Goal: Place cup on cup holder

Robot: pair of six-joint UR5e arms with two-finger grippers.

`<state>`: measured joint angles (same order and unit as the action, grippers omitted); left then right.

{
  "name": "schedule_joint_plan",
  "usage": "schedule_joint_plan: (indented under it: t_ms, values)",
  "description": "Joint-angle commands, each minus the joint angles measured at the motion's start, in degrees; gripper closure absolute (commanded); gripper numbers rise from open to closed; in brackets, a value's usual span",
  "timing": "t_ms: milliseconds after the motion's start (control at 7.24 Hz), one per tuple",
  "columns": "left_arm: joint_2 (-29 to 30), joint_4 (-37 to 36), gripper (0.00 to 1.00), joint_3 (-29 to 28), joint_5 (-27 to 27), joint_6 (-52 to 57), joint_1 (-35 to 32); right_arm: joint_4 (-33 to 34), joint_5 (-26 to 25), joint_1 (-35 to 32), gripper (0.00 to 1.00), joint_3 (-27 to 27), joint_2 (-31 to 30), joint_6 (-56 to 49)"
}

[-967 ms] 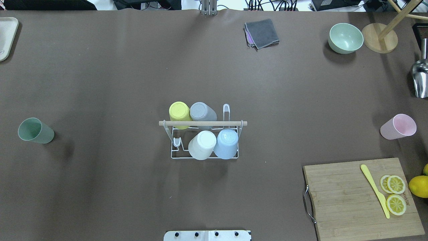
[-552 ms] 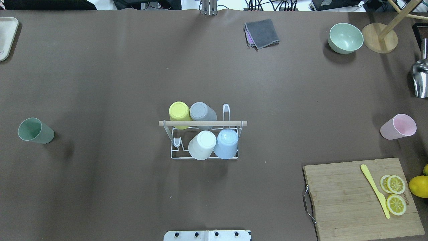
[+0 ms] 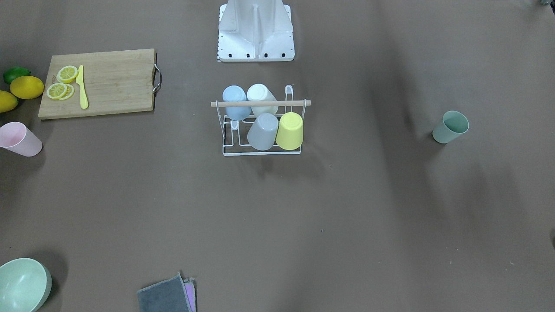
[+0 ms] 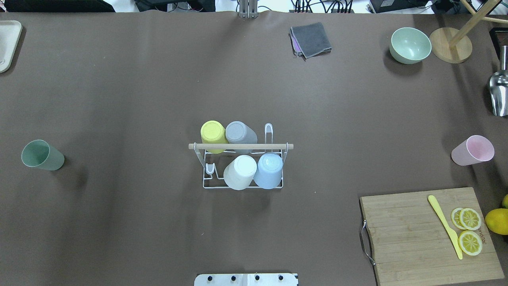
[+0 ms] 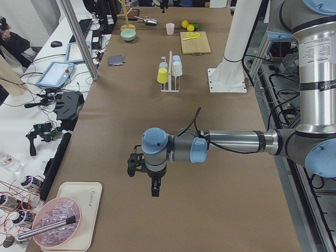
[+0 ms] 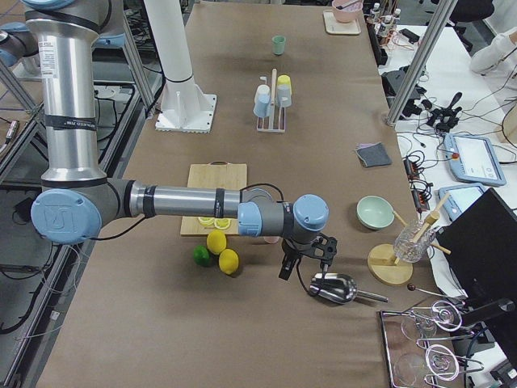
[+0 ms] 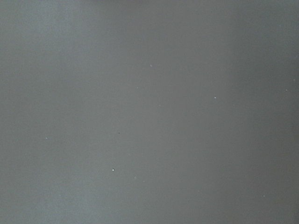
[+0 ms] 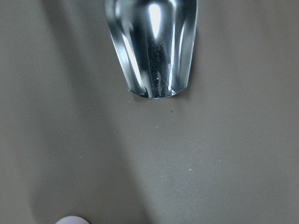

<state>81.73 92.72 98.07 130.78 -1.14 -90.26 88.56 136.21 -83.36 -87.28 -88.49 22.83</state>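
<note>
The white wire cup holder (image 4: 278,146) with a wooden rod stands mid-table and also shows in the front view (image 3: 295,103). Yellow (image 4: 213,134), grey (image 4: 240,132), white (image 4: 241,171) and blue (image 4: 269,170) cups sit upside down on its pegs. A green cup (image 4: 41,155) lies at the table's left and a pink cup (image 4: 473,150) at its right. My left gripper (image 5: 143,176) hangs over bare table, at the green cup's end. My right gripper (image 6: 303,263) hangs near the pink cup, by a metal scoop (image 8: 152,46). The right gripper is open; I cannot tell whether the left one is open or shut.
A wooden cutting board (image 4: 412,234) with lemon slices and a yellow knife (image 4: 444,226) lies front right, whole lemons (image 4: 497,221) beside it. A green bowl (image 4: 410,45), a wooden stand (image 4: 450,45) and a grey cloth (image 4: 310,39) sit at the far edge. A tray (image 4: 8,43) sits far left.
</note>
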Motion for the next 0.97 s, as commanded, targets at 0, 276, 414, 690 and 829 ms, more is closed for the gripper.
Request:
schedule_joint_plan:
  t_ms: [0, 276, 414, 690, 829]
  values:
    - [0.09, 0.0, 0.02, 0.1, 0.0, 0.0, 0.0, 4.06, 3.08, 2.22, 0.0, 3.07, 4.53, 0.03]
    - [0.01, 0.0, 0.02, 0.02, 0.0, 0.0, 0.0, 10.39, 3.36, 4.59, 0.0, 3.35, 8.85, -0.06]
    - [0.09, 0.0, 0.02, 0.02, 0.0, 0.0, 0.0, 10.06, 3.54, 6.78, 0.0, 3.09, 9.04, -0.06]
    - [0.1, -0.09, 0.02, 0.19, -0.09, 0.0, 0.0, 9.71, 3.28, 10.83, 0.0, 2.64, 10.26, -0.5]
    - [0.1, -0.09, 0.02, 0.28, 0.0, -0.09, 0.0, 9.79, 2.84, 12.85, 0.0, 2.82, 11.14, -0.85]
